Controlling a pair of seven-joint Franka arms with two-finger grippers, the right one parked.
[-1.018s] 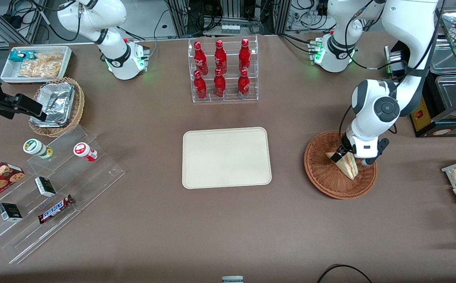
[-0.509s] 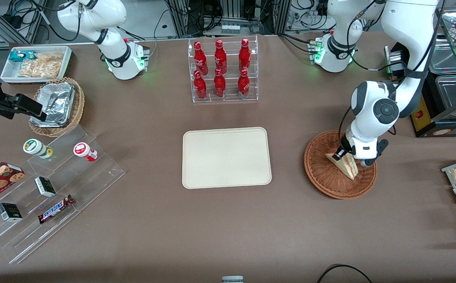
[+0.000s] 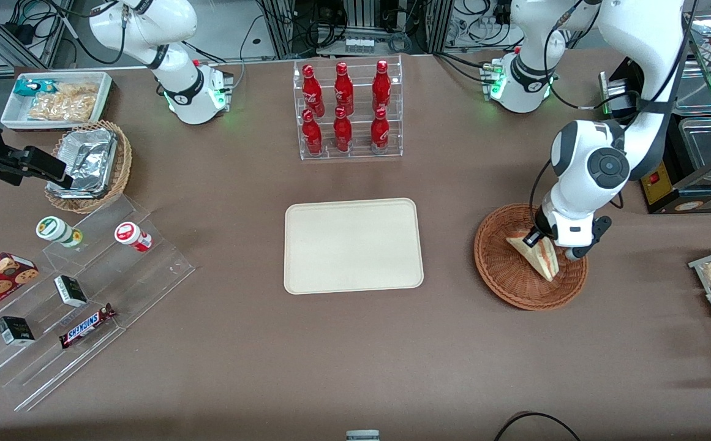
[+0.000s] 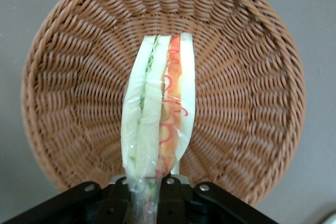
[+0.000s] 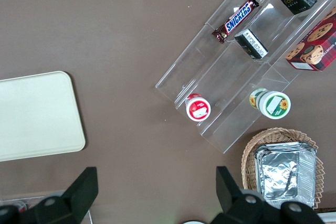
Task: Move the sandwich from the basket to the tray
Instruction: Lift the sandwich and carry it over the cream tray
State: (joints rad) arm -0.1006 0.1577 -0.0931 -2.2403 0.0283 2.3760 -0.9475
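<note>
Lying at the table's middle, the tray (image 3: pixel 353 245) is bare. At its three o'clock sits the basket (image 3: pixel 502 269), well apart. Over the basket, the gripper (image 3: pixel 537 240) is clenched on the sandwich (image 3: pixel 537 256), pinching its wrapped end; the wedge's tip points toward six o'clock.

Basket (image 4: pixel 252 77): rough woven wicker. Sandwich (image 4: pixel 157 119): glossy clear wrap. Gripper (image 4: pixel 152 195) over basket: matt black plastic. Tray (image 3: pixel 353 245): smooth matt cream. Tabletop (image 3: pixel 331 355): matt brown.
</note>
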